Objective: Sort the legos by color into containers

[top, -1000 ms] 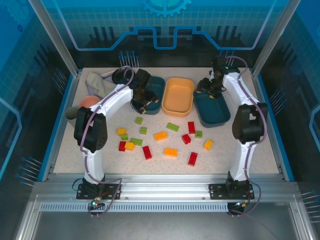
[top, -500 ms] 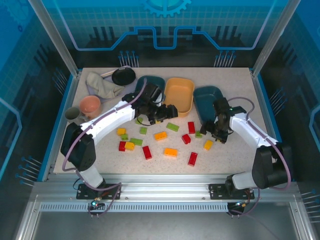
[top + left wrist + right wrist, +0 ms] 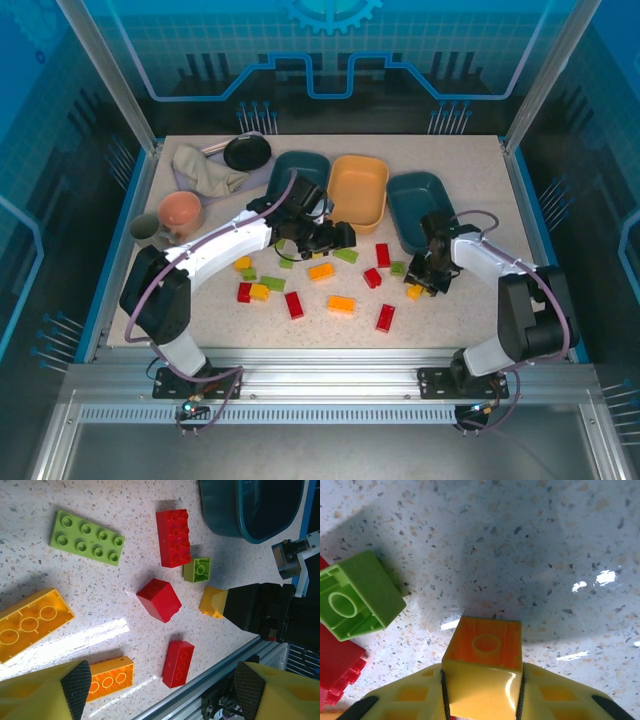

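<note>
Red, light green and orange-yellow legos lie scattered on the speckled table. My right gripper (image 3: 420,285) is low over the table, closing on a small yellow brick (image 3: 482,665), the same yellow brick (image 3: 415,291) that lies right of centre. A small green brick (image 3: 355,595) sits just beside it. My left gripper (image 3: 335,238) hovers open over the middle, fingers (image 3: 75,685) wide apart with nothing gripped; below lie a red brick (image 3: 177,663) and an orange brick (image 3: 111,675). Three containers stand behind: a teal tub (image 3: 300,175), a yellow-orange tub (image 3: 358,190) and a second teal tub (image 3: 422,210).
At the back left are a black pan (image 3: 246,152), a crumpled cloth (image 3: 200,170), a pink bowl (image 3: 180,210) and a grey cup (image 3: 143,228). A metal rail (image 3: 320,362) runs along the near edge. Glass walls enclose the table.
Both arms have come forward from the tubs to the bricks. My right gripper has dropped to the table and is closing on the yellow brick. The left gripper stays open over the middle.
</note>
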